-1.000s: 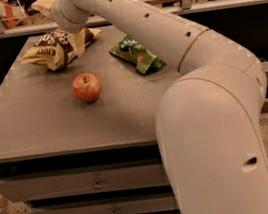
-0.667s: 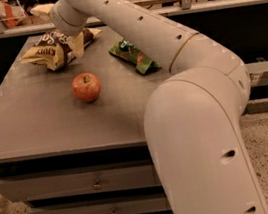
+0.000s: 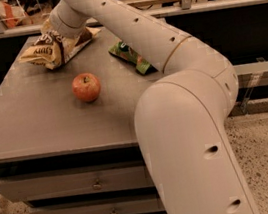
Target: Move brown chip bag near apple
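The brown chip bag (image 3: pixel 48 50), crinkled dark brown and tan with white lettering, is at the far left of the grey table top (image 3: pixel 35 124). My gripper (image 3: pixel 55 32) is right over the bag's back end, at the tip of my white arm (image 3: pixel 132 33), and my wrist hides most of it. The apple (image 3: pixel 86 87), red-orange with a stem dimple, stands in front of the bag towards the table's middle, about an apple's width from it.
A green chip bag (image 3: pixel 131 57) lies at the back right, partly behind my arm. My big white elbow segment (image 3: pixel 190 140) fills the right foreground over the table's front right corner. Drawers (image 3: pixel 93 184) are below the top. A rail and shelf run behind.
My arm's lower segment has swung left and farther from the camera, covering more of the table's right side. The gripper stays at the brown bag, which has barely shifted. The apple has not moved.
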Tool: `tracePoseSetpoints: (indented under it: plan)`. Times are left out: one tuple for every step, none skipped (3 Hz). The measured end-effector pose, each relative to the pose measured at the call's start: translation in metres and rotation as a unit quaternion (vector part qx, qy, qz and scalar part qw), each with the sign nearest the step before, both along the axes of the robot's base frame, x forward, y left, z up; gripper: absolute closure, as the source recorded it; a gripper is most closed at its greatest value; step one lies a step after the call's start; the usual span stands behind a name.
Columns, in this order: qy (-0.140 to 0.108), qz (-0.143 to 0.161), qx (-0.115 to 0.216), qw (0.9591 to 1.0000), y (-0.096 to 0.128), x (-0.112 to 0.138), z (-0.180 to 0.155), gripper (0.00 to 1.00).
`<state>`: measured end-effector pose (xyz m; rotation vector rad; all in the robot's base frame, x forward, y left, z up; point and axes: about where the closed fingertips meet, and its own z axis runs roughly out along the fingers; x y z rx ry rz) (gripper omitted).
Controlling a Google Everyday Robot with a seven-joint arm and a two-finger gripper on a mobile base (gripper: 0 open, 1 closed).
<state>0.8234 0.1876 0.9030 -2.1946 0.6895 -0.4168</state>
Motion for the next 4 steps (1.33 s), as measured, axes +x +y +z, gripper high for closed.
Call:
tracePoseSetpoints:
  plan:
    - [0.004,0.003,-0.016,0.9999,-0.005,0.001,-0.004,0.64]
    - [0.005,-0.006,-0.029,0.9996,-0.015,0.004,-0.003,0.88]
    - [0.008,-0.032,-0.035,0.9988,-0.034,0.002,0.011,1.0]
    - [0.023,-0.056,-0.036,0.9975,-0.047,-0.018,0.031,1.0]
